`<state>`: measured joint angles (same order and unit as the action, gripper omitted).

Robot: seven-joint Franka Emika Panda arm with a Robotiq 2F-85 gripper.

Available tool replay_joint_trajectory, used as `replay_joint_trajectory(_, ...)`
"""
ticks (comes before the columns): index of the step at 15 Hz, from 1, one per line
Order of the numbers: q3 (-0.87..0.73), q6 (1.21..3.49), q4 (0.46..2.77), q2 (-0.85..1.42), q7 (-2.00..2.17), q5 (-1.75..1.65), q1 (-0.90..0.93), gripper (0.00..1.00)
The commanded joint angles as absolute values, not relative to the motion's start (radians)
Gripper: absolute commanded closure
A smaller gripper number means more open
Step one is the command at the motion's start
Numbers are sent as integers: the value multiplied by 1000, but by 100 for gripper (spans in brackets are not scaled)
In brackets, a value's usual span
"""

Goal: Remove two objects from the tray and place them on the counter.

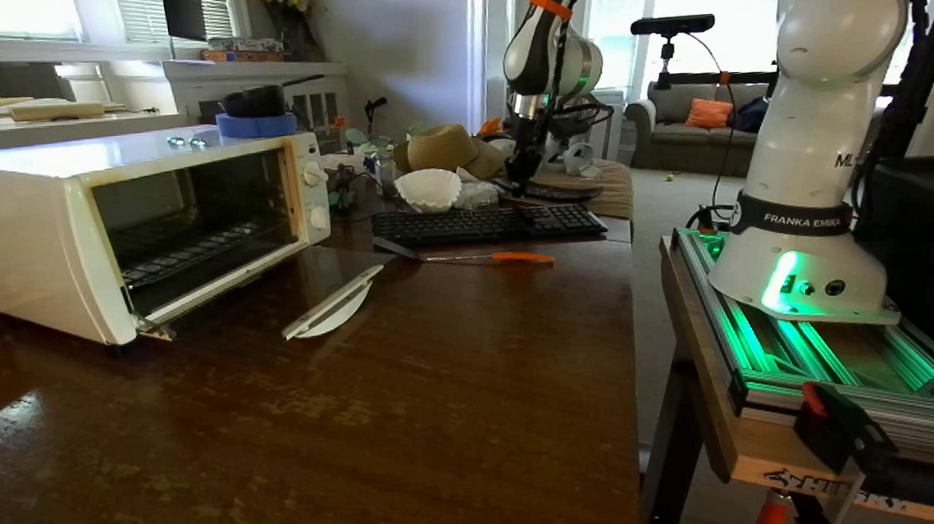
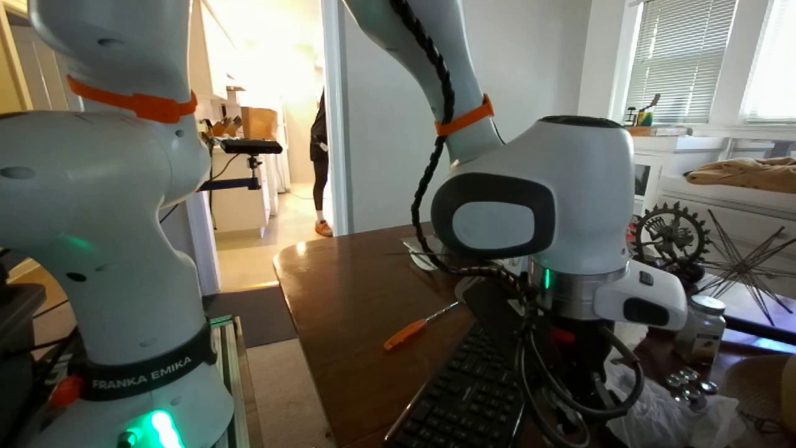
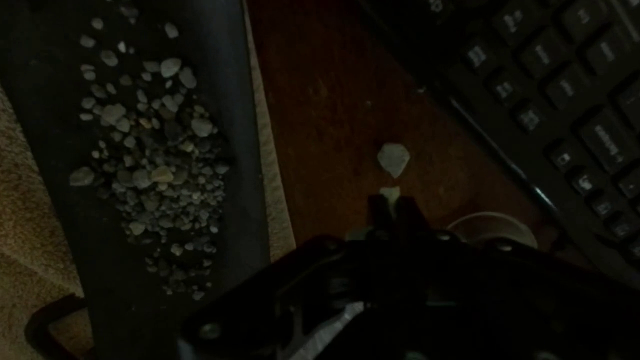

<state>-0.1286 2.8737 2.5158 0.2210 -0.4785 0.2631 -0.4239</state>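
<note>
Nearest, the tool [image 3: 392,206] is seemingly pinching a pale pebble [image 3: 389,193]; just beyond it one stone [image 3: 393,159] is lying on the desk [image 3: 325,130], probably leaving only release.

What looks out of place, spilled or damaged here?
A pale stone lies on the counter, apart from the heap in the tray: stray-looking, though the task may explain it. In an exterior view, the toaster oven gapes open, seemingly needlessly.
</note>
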Motion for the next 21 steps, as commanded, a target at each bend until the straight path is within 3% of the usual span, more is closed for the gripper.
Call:
replay_joint_trajectory(1,-113,2929,2513,264,-505,284,-438,98)
replay_joint_trajectory(4,-112,2945,2507,283,-501,280,-443,98)
replay_joint_trajectory(5,-112,2948,2507,286,-501,278,-444,77)
replay_joint_trajectory(6,-113,2948,2509,286,-502,274,-444,65)
replay_joint_trajectory(14,-191,2900,2551,204,-448,199,-411,6)
replay_joint_trajectory(16,-250,2873,2557,176,-379,109,-398,0)
replay_joint_trajectory(21,-393,2754,2537,106,-235,-132,-368,0)
